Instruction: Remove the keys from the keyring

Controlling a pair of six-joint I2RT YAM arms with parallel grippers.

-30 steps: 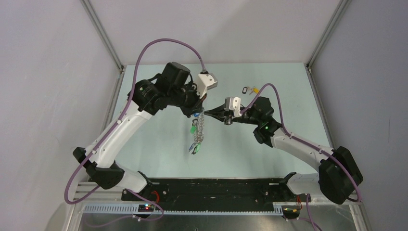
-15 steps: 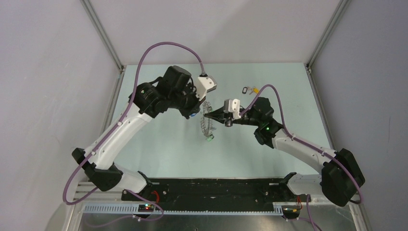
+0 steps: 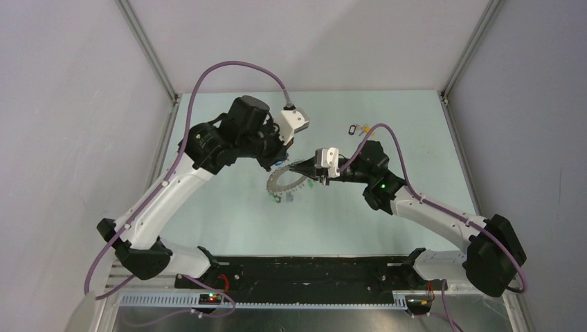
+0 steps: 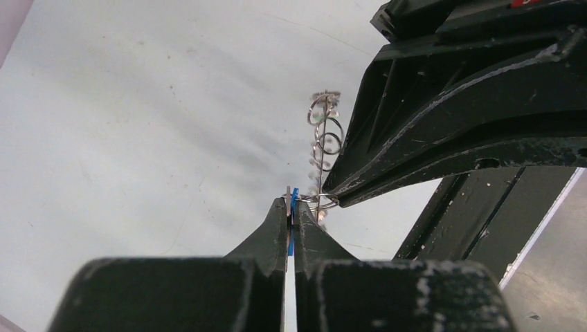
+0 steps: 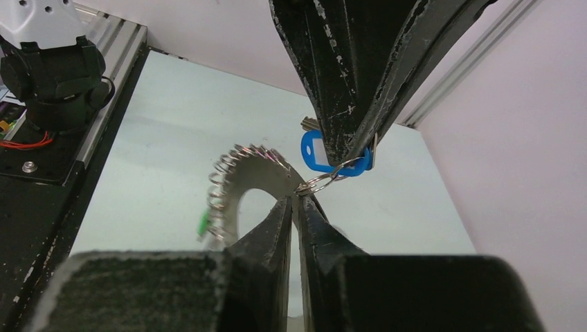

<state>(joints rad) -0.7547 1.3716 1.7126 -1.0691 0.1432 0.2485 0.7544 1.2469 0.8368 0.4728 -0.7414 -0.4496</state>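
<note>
My left gripper (image 4: 291, 202) is shut on the blue head of a key (image 5: 325, 152), whose small split ring hangs on the keyring (image 5: 246, 173). My right gripper (image 5: 297, 199) is shut on the keyring's rim right where that split ring joins. The keyring (image 3: 282, 181), a silvery arc with a jagged rim, is held above the table between both grippers. A green-headed key (image 5: 204, 223) hangs from its far end. In the top view the left gripper (image 3: 282, 158) and right gripper (image 3: 296, 170) meet tip to tip. The right gripper's fingers (image 4: 415, 159) fill the left wrist view's upper right.
Two loose keys, one with a dark head (image 3: 354, 128) and one with a yellow head (image 3: 369, 128), lie on the pale green table (image 3: 228, 221) behind the right arm. Metal frame posts (image 3: 149, 52) stand at the back corners. A black rail (image 3: 311, 266) runs along the near edge.
The keyring hung straight down from the grippers; it has turned to show as an open loop. Both grippers shifted slightly left and stay closed.
</note>
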